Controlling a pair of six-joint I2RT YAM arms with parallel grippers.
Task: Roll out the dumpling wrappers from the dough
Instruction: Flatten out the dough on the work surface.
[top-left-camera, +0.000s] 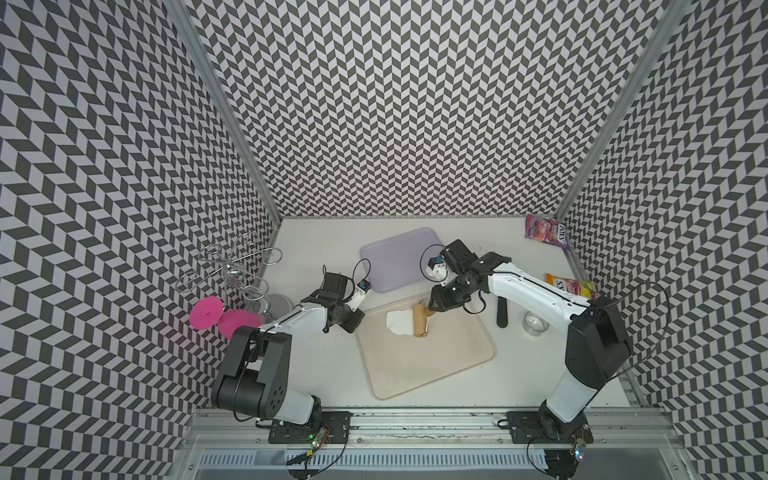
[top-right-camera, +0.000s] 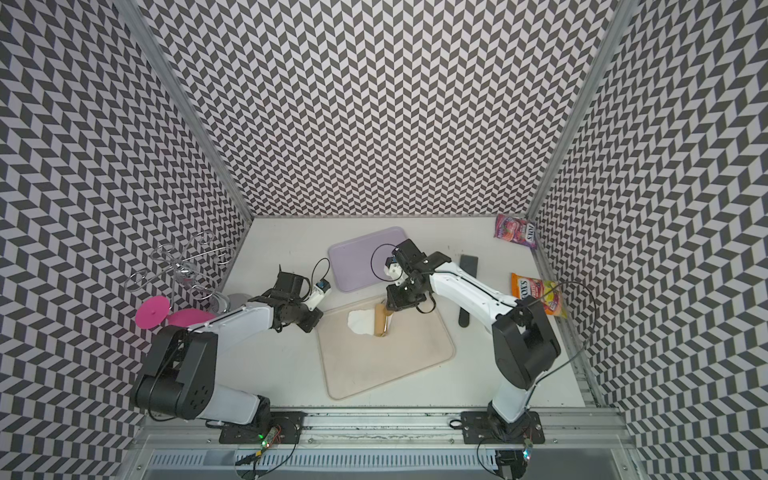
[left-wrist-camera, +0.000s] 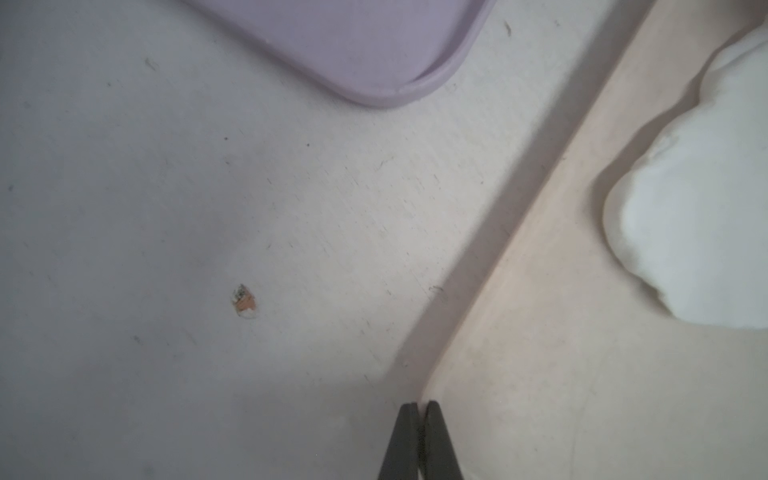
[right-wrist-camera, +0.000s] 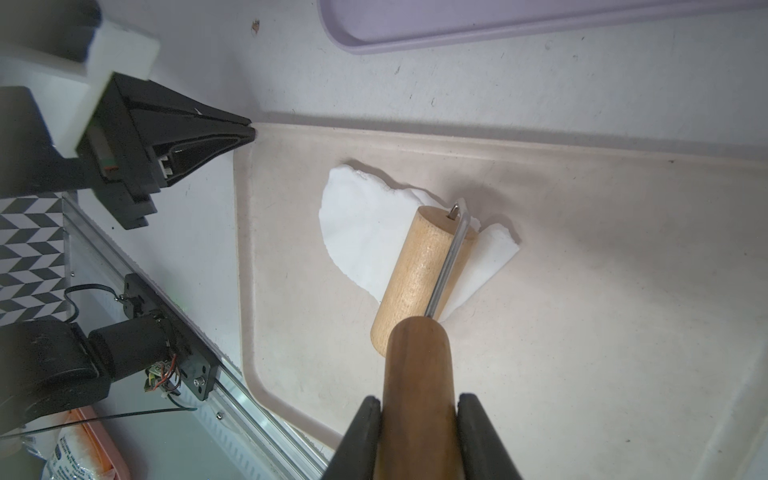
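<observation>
The dough (top-left-camera: 398, 322) (top-right-camera: 360, 322) is a thin white ragged-edged sheet at the far left of the beige board (top-left-camera: 436, 365) (right-wrist-camera: 582, 332). The wooden roller (top-left-camera: 420, 323) (right-wrist-camera: 419, 278) lies across the dough (right-wrist-camera: 361, 232). My right gripper (right-wrist-camera: 417, 401) (top-left-camera: 435, 302) is shut on the roller's brown handle (right-wrist-camera: 415, 370). My left gripper (left-wrist-camera: 420, 404) (right-wrist-camera: 249, 131) is shut, its tips touching the rim at the board's far left corner (left-wrist-camera: 540, 374). The dough (left-wrist-camera: 685, 232) lies apart from it. The dumpling wrappers are out of view.
A lilac tray (top-left-camera: 395, 257) lies just behind the board. Right of the board are a black-handled tool (top-left-camera: 502, 311) and a glass cup (top-left-camera: 535, 323), with snack bags (top-left-camera: 545, 232) (top-left-camera: 571, 286) by the right wall. Pink discs (top-left-camera: 206, 312) and a wire rack (top-left-camera: 232, 270) stand left.
</observation>
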